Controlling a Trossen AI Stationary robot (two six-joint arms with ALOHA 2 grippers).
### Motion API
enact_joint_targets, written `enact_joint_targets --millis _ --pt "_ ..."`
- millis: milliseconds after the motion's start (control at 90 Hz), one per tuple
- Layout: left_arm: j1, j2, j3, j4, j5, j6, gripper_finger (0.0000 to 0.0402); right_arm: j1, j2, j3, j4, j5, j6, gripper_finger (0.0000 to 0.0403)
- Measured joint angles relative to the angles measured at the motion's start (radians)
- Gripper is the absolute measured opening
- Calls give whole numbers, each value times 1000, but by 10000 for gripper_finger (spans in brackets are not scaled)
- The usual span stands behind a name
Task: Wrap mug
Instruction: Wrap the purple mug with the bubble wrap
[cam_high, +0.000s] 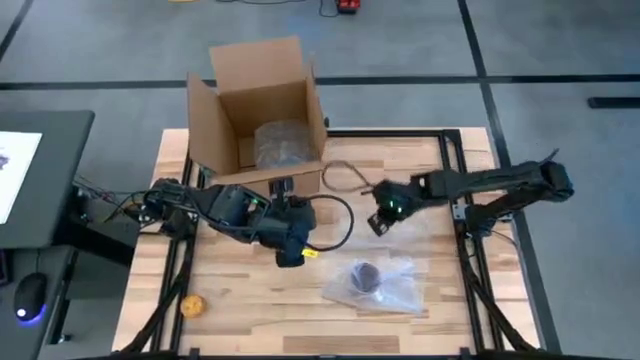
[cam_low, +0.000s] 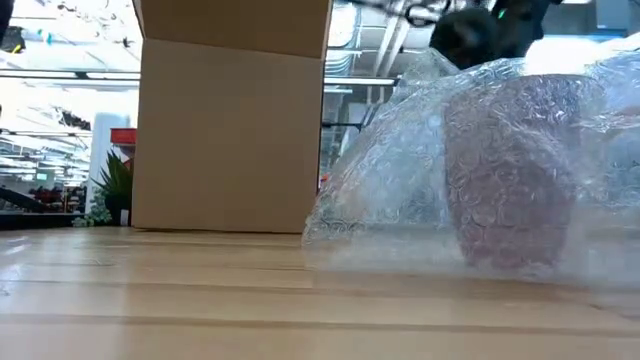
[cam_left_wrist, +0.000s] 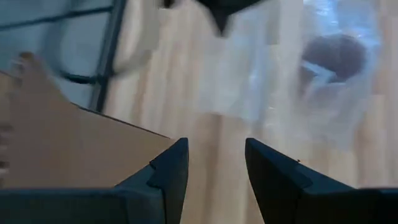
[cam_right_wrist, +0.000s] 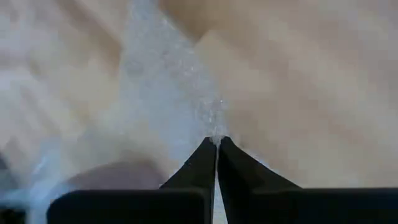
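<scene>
Mug (cam_high: 366, 275) sits on bubble wrap (cam_high: 385, 288) on the table (cam_high: 250, 300), loosely covered, not rolled. Right hand (cam_right_wrist: 216, 142) pinches a wrap corner. Left hand (cam_left_wrist: 214, 168) open, empty, beside the box (cam_high: 262, 120).

A robotics laboratory or test hall. Two dark arms are mounted on a wooden counter (cam_high: 250, 300) edged by a black metal frame (cam_high: 455, 150), standing on a grey floor (cam_high: 560, 40) marked with dark lines. A desk with a computer mouse (cam_high: 30, 297) stands beside it. The low view shows an open industrial ceiling and a potted plant (cam_low: 112, 190)
</scene>
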Motion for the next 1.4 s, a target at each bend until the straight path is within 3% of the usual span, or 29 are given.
enact_joint_targets --millis 289,611,944,1189,1400 --pt "41 0 0 16 -3 48 139 218 -1 26 114 226 361 0" --pt "53 1 0 18 0 75 139 287 -2 200 15 424 393 0" --pt "56 1 0 25 0 26 139 396 -2 321 -4 427 283 0" --pt "80 1 0 28 0 -44 139 513 29 327 61 439 236 0" --pt "99 10 0 74 1 -51 139 498 104 319 -11 449 234 0"
